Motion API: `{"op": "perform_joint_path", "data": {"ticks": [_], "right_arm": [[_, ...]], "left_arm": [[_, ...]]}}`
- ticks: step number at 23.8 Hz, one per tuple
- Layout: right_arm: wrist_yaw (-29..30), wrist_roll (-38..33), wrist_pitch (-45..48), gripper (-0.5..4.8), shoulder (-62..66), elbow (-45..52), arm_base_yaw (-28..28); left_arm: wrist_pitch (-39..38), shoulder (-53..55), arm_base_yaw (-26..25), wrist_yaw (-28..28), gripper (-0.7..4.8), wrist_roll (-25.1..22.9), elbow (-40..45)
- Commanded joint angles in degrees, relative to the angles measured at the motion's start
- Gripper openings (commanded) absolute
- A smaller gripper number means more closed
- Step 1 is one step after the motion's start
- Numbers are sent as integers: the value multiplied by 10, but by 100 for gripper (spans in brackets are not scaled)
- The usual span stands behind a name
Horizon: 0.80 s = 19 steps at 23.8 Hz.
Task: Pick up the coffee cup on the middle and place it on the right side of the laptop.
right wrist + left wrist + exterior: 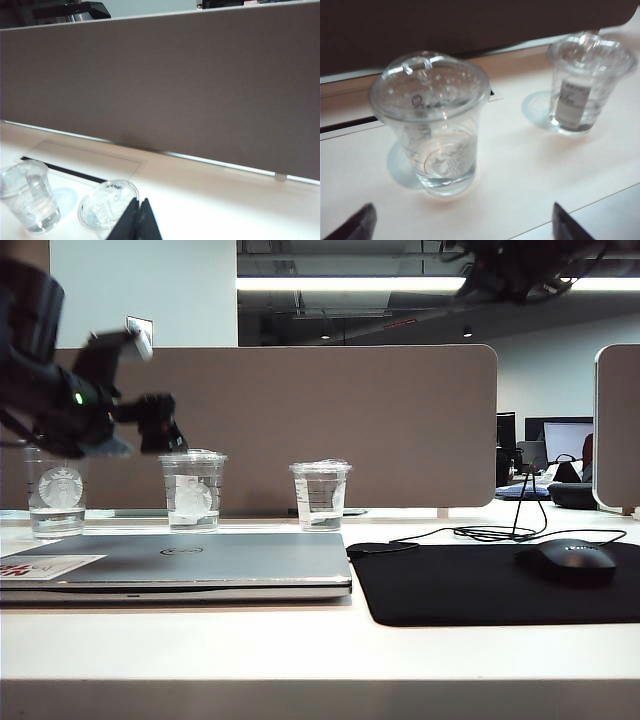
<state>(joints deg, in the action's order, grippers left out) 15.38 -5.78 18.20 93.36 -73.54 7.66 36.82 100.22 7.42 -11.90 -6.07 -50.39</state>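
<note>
The clear plastic lidded coffee cup (pixel 192 490) with a white round siren logo stands upright near the back edge of the white surface (pixel 300 650), just behind the flat silver-grey laptop (pixel 180 565). A similar logo cup (pixel 56 495) stands toward the left edge, a smaller clear cup (pixel 320 494) with printed lines to its right. The left gripper (pixel 462 225) hovers above and left of the coffee cup, its dark fingers (pixel 355 225) spread wide, grasping nothing. The right gripper (pixel 136 220) hangs high up to the right of the smaller cup, fingers pressed together, empty.
</note>
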Motion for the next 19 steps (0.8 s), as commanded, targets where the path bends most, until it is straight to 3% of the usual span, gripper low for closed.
{"op": "perform_joint_path", "data": {"ticks": [1, 5, 11, 19], "right_arm": [[0, 7, 19, -2, 14, -4, 1], [-2, 58, 26, -2, 37, -5, 0], [-2, 80, 11, -1, 46, -4, -1], [0, 81, -1, -2, 47, -4, -10]], "left_arm": [[20, 54, 2, 44, 479, -10, -39], [20, 131, 3, 46, 479, -4, -107], [13, 211, 5, 64, 479, -3, -210], [9, 266, 7, 63, 479, -3, -286]]}}
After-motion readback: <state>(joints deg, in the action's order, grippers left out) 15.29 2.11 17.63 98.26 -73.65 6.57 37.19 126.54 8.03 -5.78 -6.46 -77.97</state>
